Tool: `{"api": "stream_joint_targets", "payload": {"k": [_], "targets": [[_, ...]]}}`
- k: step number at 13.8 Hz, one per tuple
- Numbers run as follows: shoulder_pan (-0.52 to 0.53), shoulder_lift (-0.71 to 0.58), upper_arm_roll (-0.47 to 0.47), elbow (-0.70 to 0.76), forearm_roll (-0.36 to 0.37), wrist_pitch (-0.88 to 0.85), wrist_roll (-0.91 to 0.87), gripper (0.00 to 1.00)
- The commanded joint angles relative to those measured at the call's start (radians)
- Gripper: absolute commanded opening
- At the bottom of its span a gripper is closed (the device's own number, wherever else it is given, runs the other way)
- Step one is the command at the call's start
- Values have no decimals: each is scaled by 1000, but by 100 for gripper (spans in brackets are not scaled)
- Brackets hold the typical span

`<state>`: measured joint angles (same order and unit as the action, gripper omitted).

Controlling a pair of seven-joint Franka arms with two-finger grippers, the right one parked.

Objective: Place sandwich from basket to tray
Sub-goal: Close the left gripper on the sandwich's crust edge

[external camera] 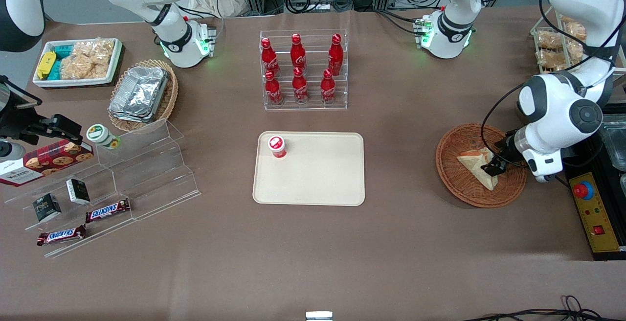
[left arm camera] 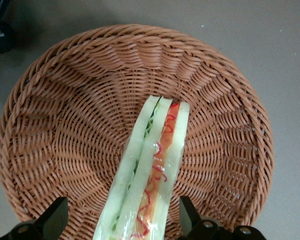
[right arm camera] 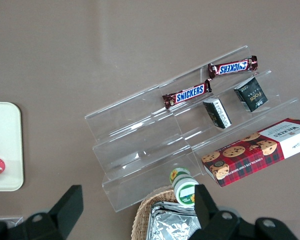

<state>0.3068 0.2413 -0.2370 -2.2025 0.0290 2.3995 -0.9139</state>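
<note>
The sandwich (external camera: 477, 164) (left arm camera: 145, 175) lies in the round reddish-brown wicker basket (external camera: 452, 174) (left arm camera: 65, 125), a pale wedge wrapped in clear film with green and red filling along its edge. My left gripper (external camera: 493, 163) (left arm camera: 124, 220) hangs low over the basket and is open, one finger on each side of the sandwich with a gap to the bread on both sides. The beige tray (external camera: 318, 184) lies in the middle of the table, well away from the basket toward the parked arm's end.
A small red-capped cup (external camera: 277, 146) stands on the tray's corner. A clear rack of red bottles (external camera: 303, 69) stands farther from the front camera than the tray. A yellow control box with a red button (external camera: 589, 213) lies close beside the basket.
</note>
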Motion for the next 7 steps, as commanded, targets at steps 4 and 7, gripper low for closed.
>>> {"api": "stream_joint_targets", "payload": {"k": [4,7], "targets": [[-6,21,-8,-28,19,33,-11,100],[-8,32,-8,-26,20,33,-14,31]]}}
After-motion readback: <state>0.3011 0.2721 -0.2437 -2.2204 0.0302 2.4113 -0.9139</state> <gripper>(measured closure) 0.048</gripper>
